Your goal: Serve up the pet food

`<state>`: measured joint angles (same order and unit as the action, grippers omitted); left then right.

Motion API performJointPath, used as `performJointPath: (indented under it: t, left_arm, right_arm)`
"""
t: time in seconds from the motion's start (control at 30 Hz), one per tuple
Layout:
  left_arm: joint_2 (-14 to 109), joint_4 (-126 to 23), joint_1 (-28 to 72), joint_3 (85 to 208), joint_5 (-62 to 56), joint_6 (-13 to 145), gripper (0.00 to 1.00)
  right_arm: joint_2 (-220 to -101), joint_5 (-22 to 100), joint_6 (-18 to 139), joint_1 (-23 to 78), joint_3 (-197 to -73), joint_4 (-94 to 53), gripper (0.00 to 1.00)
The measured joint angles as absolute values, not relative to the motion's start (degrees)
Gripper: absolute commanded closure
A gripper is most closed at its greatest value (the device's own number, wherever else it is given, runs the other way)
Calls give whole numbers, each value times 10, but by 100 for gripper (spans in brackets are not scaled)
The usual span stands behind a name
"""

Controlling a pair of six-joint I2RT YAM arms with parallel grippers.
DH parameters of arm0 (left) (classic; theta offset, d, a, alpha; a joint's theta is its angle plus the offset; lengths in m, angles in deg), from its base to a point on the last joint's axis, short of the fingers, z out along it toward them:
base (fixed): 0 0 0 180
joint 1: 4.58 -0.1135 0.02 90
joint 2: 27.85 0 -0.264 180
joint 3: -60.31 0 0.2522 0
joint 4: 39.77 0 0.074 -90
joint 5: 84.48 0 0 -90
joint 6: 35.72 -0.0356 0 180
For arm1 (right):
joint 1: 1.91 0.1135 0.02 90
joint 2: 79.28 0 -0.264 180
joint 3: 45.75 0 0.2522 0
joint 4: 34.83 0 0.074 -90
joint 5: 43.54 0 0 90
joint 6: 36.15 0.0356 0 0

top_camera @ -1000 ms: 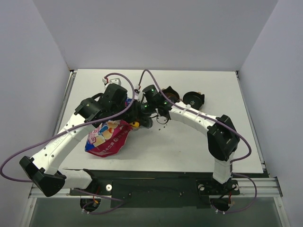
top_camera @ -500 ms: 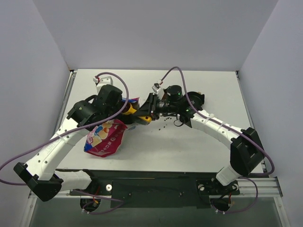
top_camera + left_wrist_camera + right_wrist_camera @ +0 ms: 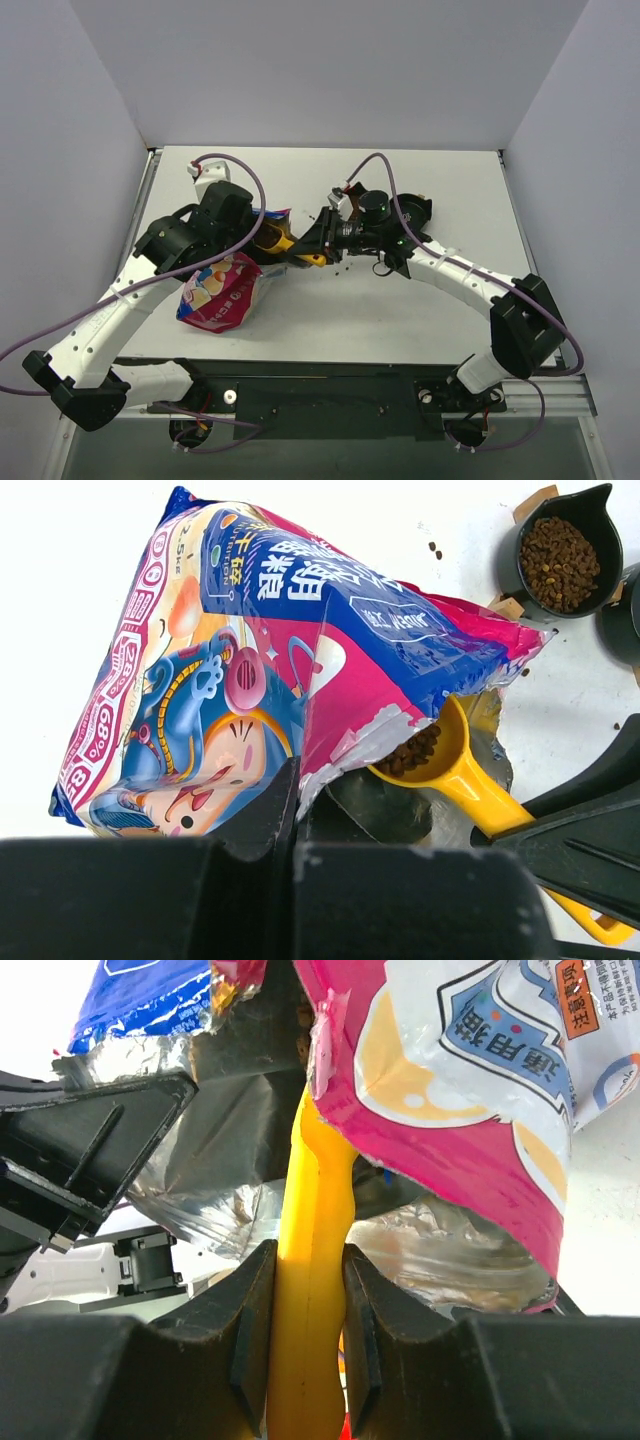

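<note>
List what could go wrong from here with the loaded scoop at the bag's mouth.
1. The yellow scoop, held by the right end effector, carries kibble under the torn lip of the bag; the lip could knock pellets off, as stray pellets on the table suggest.
2. The left end effector pinches only the bag's edge; a slip might drop it onto the scoop.

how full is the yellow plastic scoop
Loaded: brown kibble pellets sit in the bowl of the yellow plastic scoop, at the mouth of the glossy magenta-edged bag.

The scoop (image 3: 455, 765) reaches into the bag (image 3: 250, 660), a bowl (image 3: 512, 565) lying farther right.
</note>
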<state>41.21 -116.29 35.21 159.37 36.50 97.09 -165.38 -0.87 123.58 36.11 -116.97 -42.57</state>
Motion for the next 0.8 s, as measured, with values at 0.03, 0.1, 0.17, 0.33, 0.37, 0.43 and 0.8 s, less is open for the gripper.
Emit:
performJointPath:
  t: [0.03, 0.1, 0.17, 0.33, 0.37, 0.43, 0.8]
  left_arm:
    - [412, -1163, 352, 1594, 366, 971, 100]
    - [412, -1163, 352, 1594, 367, 970, 100]
    - [412, -1163, 352, 1594, 367, 970, 100]
    - [412, -1163, 352, 1594, 367, 970, 100]
    - [412, -1163, 352, 1594, 368, 968, 100]
    - [412, -1163, 352, 1594, 368, 968, 100]
    - [412, -1164, 351, 1596, 368, 965, 100]
  right_arm:
    - [-1660, -9, 1243, 362, -1173, -436, 100]
    - [-1654, -8, 1237, 360, -1169, -422, 100]
    - [-1630, -5, 1228, 356, -1157, -392, 100]
    - [-1654, -9, 1272, 360, -1181, -457, 100]
    - [-1651, -8, 1269, 359, -1178, -452, 100]
    - [-1634, -4, 1254, 357, -1166, -422, 100]
    - [-1656, -34, 1318, 353, -1132, -588, 100]
